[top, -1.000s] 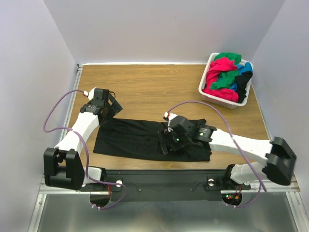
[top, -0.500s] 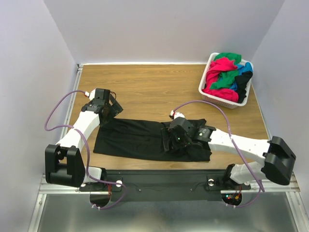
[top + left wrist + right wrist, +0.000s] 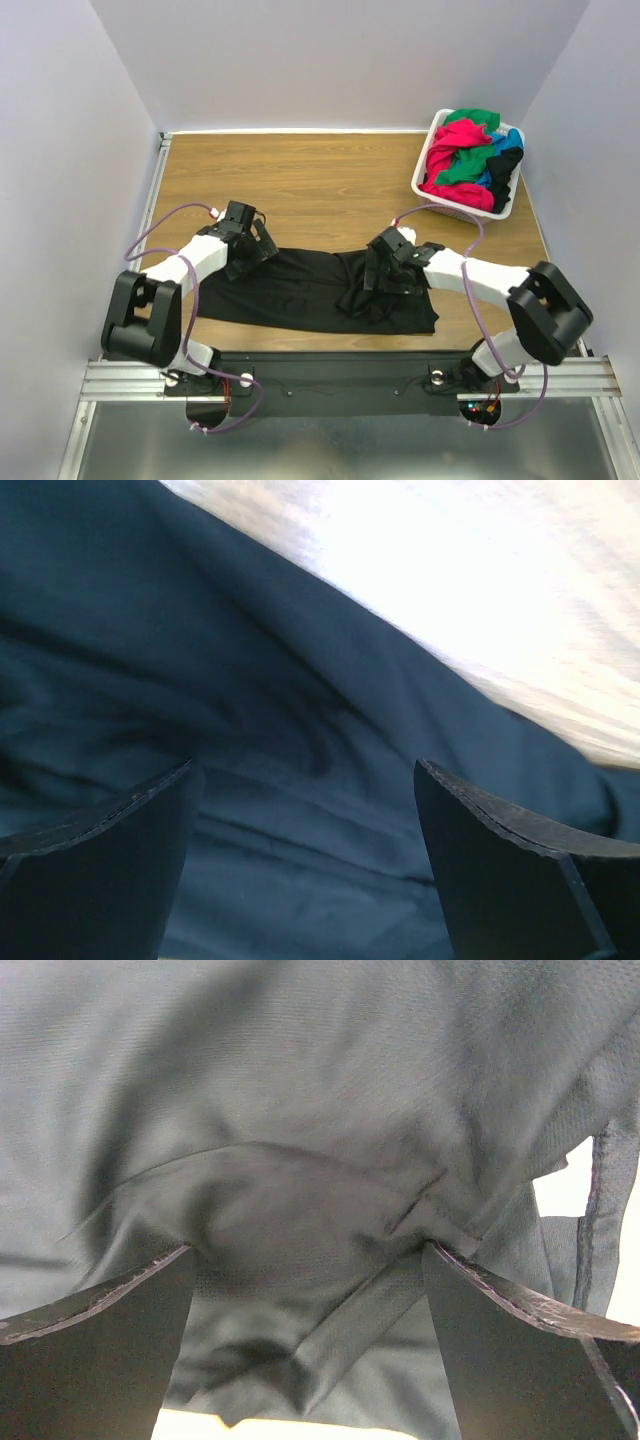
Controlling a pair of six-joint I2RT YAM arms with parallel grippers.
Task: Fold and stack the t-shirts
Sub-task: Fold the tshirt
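A black t-shirt (image 3: 300, 290) lies spread as a long strip across the near part of the wooden table (image 3: 300, 180). My left gripper (image 3: 258, 252) is open at the shirt's far left edge, its jaws down over dark cloth (image 3: 300, 810), with bare table just beyond. My right gripper (image 3: 378, 278) is open over the rumpled right part of the shirt, where folds and a hem bunch between its jaws (image 3: 310, 1260). More shirts, pink-red (image 3: 452, 140), green (image 3: 470, 165), blue and black, lie heaped in the basket.
A white slatted basket (image 3: 440, 200) stands at the table's far right corner. Pale walls close in the table on three sides. A black rail (image 3: 330, 370) runs along the near edge between the arm bases.
My left gripper has moved right and down onto the shirt's far left edge. My right gripper has moved right and away, still over the shirt's rumpled right part.
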